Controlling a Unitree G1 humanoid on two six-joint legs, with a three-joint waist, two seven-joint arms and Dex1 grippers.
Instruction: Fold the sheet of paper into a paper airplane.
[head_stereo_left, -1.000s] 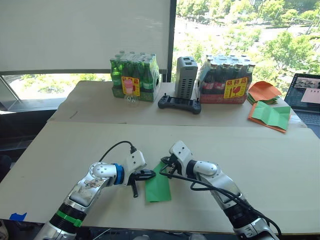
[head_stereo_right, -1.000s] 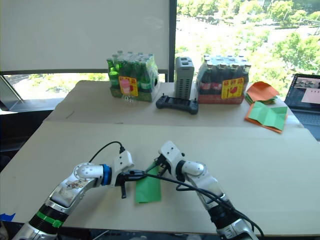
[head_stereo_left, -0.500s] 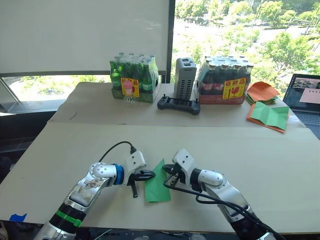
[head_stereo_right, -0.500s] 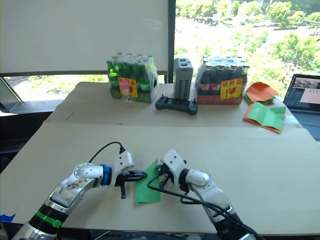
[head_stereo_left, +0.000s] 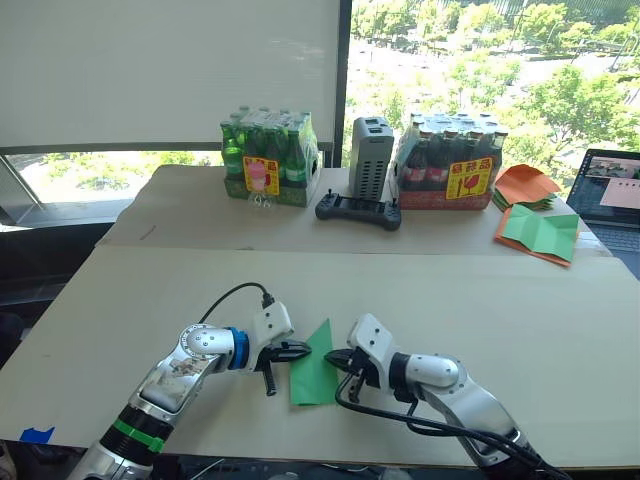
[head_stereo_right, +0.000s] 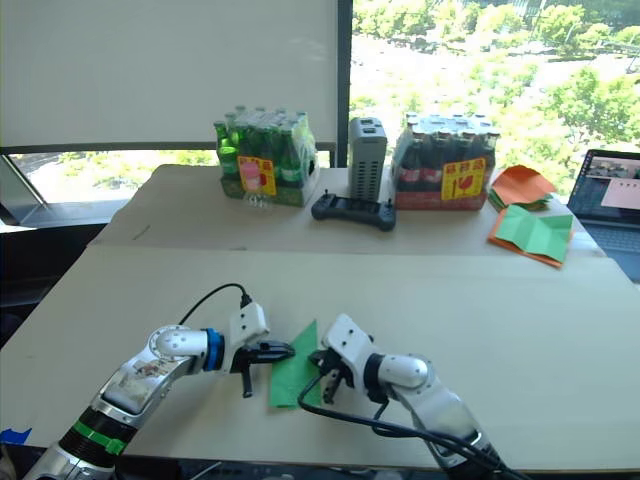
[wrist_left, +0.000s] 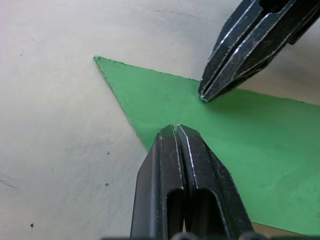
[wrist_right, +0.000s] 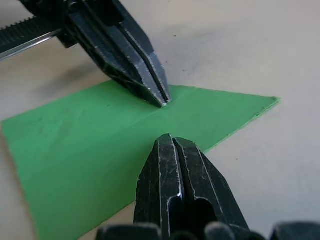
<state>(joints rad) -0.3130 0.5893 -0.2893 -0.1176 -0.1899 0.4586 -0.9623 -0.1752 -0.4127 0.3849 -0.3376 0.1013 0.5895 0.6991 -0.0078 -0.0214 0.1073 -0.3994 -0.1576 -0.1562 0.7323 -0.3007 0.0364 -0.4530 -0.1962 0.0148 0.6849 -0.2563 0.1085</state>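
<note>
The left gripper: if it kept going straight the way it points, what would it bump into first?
Probably the right gripper, whose shut tips rest on the folded bright green paper just ahead of the left gripper; depth is hard to judge.

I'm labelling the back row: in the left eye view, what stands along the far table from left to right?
Pack of green bottles → grey box → pack of dark bottles → orange and green paper sheets → laptop.

Sheet of paper (head_stereo_left: 315, 355) flat on near counter (head_stereo_left: 500, 300), left end effector (head_stereo_left: 303, 349) at its left edge, right end effector (head_stereo_left: 334, 356) at its right; bottle packs (head_stereo_left: 268, 158) behind on far counter.
</note>
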